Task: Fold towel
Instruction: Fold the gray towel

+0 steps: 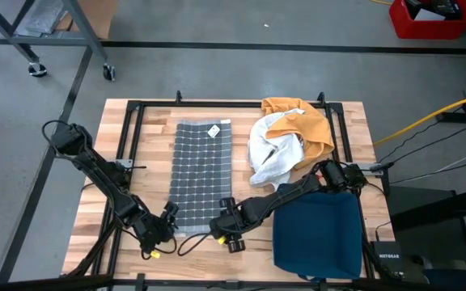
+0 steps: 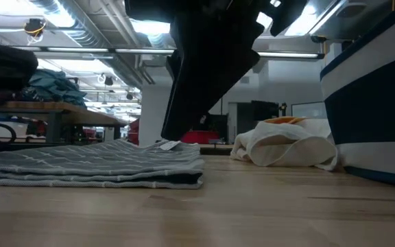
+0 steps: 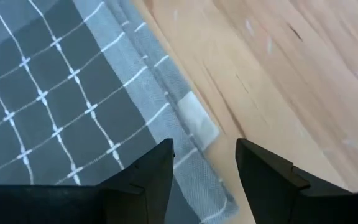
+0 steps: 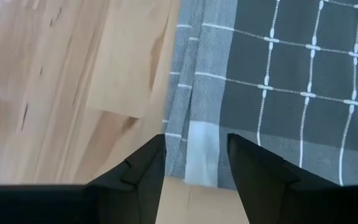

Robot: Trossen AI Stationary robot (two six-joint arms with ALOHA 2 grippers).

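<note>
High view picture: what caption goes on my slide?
Both open grippers, left gripper and right gripper, at the gray checked towel's near corners.

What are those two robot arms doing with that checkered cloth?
They are working on folding a grey checked towel that lies folded in a long strip on the wooden table. The left gripper and the right gripper sit at its two near corners, fingers open over the edge, nothing lifted yet. A pile of white and orange cloths and a dark blue bin lie beside it.

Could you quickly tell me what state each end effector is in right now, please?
Left end effector: open, holding nothing, over the near corner of the grey checked towel.
Right end effector: open, empty, over the towel's other near corner.
</note>
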